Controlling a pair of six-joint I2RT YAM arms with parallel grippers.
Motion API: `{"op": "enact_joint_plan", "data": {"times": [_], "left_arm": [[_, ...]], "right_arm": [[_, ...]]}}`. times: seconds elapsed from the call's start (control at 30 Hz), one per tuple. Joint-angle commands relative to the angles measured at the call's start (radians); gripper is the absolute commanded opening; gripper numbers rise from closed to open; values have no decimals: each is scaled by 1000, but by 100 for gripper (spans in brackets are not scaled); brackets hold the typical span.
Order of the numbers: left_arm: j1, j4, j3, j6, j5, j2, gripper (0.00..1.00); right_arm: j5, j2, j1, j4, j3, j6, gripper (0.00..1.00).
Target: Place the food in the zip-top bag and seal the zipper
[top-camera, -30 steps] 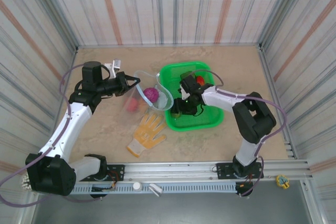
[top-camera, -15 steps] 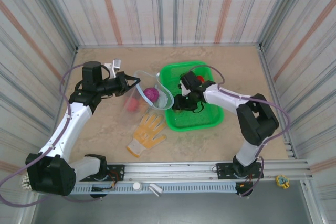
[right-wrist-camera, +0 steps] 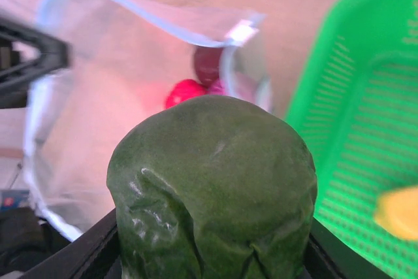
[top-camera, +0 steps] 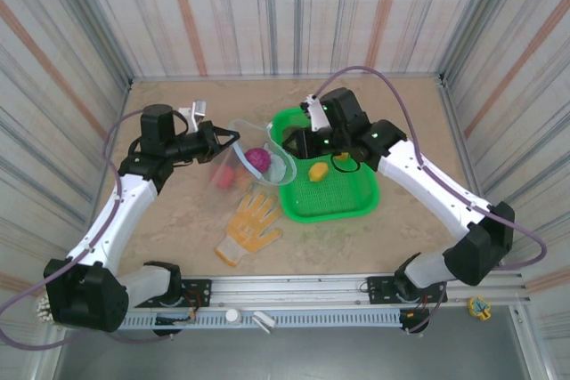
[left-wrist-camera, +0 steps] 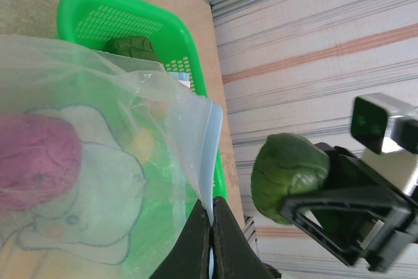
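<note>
Food sits in three places. We see a dark green piece clamped between the fingers of the right claw. The claw holds it in the air over the left rim of the basket, just beside the open mouth of the bag.

Inside the bag, a purple piece lies near the mouth. A red piece lies deeper, toward the closed end. From the right wrist we also make out something dark red just behind the red one.

A yellow piece rests on the basket floor with a small orange bit near it. From the left wrist we see a second dark green lump in the basket, beyond the bag.

The bag is clear and crinkled, and it lies on the table between the left arm and the basket. Its zipper strip runs pale blue around the mouth and is unsealed.

The left claw is pinched together on that strip. It holds one edge lifted, so the mouth gapes toward the basket and overlaps the basket's left rim.

A yellow-orange glove lies flat on the table, nearer the arm bases and apart from the bag.
</note>
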Motion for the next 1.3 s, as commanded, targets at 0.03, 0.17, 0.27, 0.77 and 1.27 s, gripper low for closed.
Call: {"op": "enact_joint_plan", "data": {"times": [0.03, 0.17, 0.27, 0.77, 1.27], "left_arm": [[-3, 52, 13, -46, 31, 12, 0], [-1, 62, 4, -60, 26, 13, 0], [10, 75, -1, -75, 33, 11, 0], [40, 152, -23, -144, 74, 17, 0], [56, 183, -45, -161, 80, 12, 0]], "right_arm": [[-46, 146, 49, -72, 91, -69, 53], [-54, 276, 74, -118, 202, -100, 53], [13, 355, 75, -138, 273, -124, 53], [-191, 519, 75, -283, 531, -246, 50], [-233, 520, 94, -337, 506, -312, 92]]}}
